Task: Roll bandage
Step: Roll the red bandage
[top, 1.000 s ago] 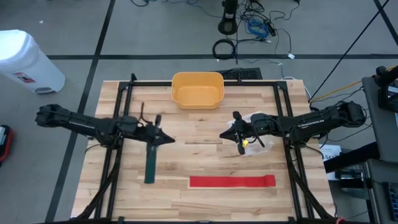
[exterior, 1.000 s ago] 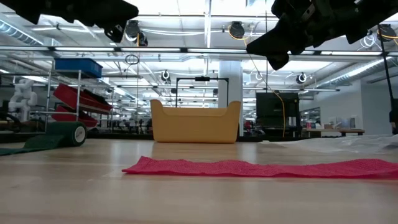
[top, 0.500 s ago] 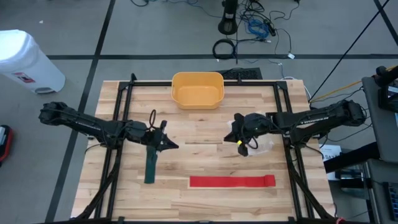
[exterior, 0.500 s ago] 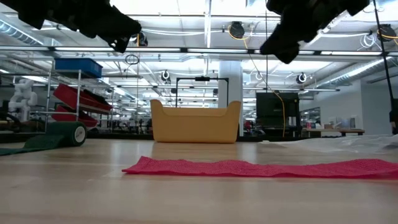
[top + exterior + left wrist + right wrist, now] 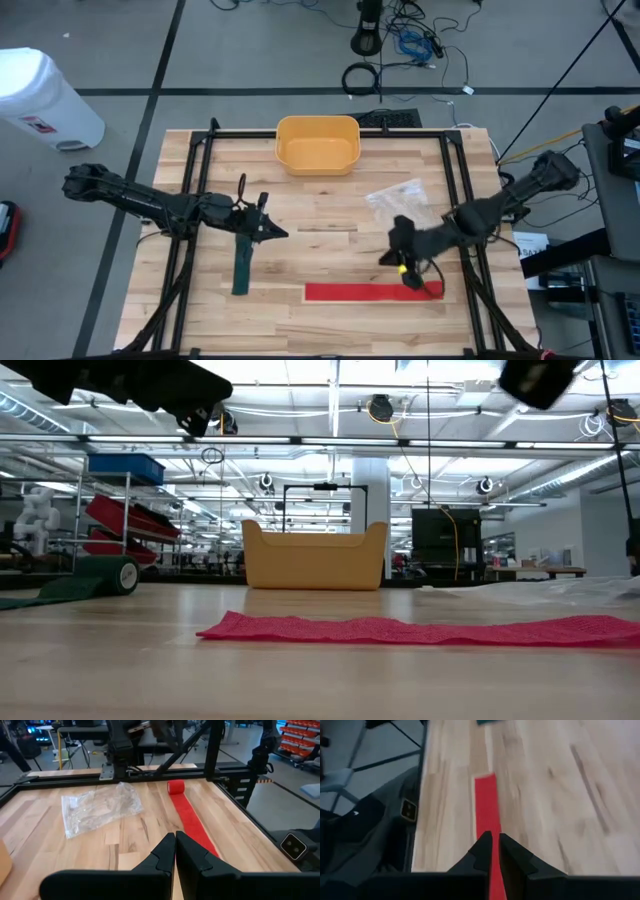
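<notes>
A red bandage (image 5: 370,291) lies flat along the table's near side, with a small rolled end (image 5: 175,786) at its right. A dark green bandage (image 5: 240,268) lies flat on the left; its rolled end (image 5: 122,573) is the far one. My right gripper (image 5: 388,260) hangs shut above the red strip (image 5: 486,810), pointing down and toward the left, touching nothing. My left gripper (image 5: 281,233) is shut in the air beside the green bandage's far end, pointing toward the table's right edge (image 5: 175,840).
A yellow bin (image 5: 317,143) stands at the far edge in the middle. A crumpled clear plastic bag (image 5: 400,200) lies on the right half of the table. A black frame (image 5: 452,190) runs along the table's sides.
My right gripper has swung from the middle right of the table toward the near edge and now hangs over the red bandage. It has risen and rolled on the way and stayed shut. The bandages have not moved.
</notes>
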You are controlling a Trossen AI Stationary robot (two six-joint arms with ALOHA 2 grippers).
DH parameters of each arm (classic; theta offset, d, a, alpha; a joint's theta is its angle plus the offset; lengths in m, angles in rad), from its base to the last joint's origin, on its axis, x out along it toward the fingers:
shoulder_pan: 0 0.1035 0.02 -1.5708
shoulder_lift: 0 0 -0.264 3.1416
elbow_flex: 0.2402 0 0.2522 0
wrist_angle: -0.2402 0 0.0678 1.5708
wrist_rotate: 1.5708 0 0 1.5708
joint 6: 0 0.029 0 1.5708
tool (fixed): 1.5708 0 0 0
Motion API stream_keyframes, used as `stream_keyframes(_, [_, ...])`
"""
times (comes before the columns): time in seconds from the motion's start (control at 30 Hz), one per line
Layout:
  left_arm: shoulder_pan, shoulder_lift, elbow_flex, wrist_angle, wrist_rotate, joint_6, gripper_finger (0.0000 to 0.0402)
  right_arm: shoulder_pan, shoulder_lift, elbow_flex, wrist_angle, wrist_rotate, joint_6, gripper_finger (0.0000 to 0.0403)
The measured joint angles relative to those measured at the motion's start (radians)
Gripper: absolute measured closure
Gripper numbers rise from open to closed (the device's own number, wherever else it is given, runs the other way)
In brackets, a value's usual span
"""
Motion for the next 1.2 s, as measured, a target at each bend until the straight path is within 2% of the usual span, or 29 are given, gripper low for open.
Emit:
stream_keyframes(0.2, [0.000, 0.000, 0.000, 0.003, 0.000, -0.018, 0.0383, 0.205, 0.011, 0.027, -0.104, 0.133, 0.269, 0.0383])
stream_keyframes(0.37, [0.000, 0.000, 0.000, 0.002, 0.000, -0.027, 0.0383, 0.315, 0.062, 0.027, -0.116, 0.155, 0.396, 0.0383])
stream_keyframes(0.47, [0.000, 0.000, 0.000, 0.003, 0.000, -0.027, 0.0383, 0.357, 0.104, 0.027, -0.168, 0.096, 0.477, 0.0383])
stream_keyframes(0.7, [0.000, 0.000, 0.000, 0.030, 0.000, -0.052, 0.0383, 0.445, 0.215, 0.027, -0.308, -0.155, 0.748, 0.0383])
stream_keyframes(0.77, [0.000, 0.000, 0.000, 0.032, 0.000, -0.078, 0.0383, 0.470, 0.237, 0.027, -0.329, -0.177, 0.800, 0.0383])
stream_keyframes(0.97, [-0.027, 0.000, 0.000, 0.030, -0.001, -0.080, 0.0383, 0.543, 0.303, 0.027, -0.327, -0.165, 0.810, 0.0383])
stream_keyframes(1.2, [-0.066, 0.000, 0.000, 0.037, -0.001, -0.106, 0.0383, 0.595, 0.446, 0.027, -0.338, -0.154, 0.761, 0.0382])
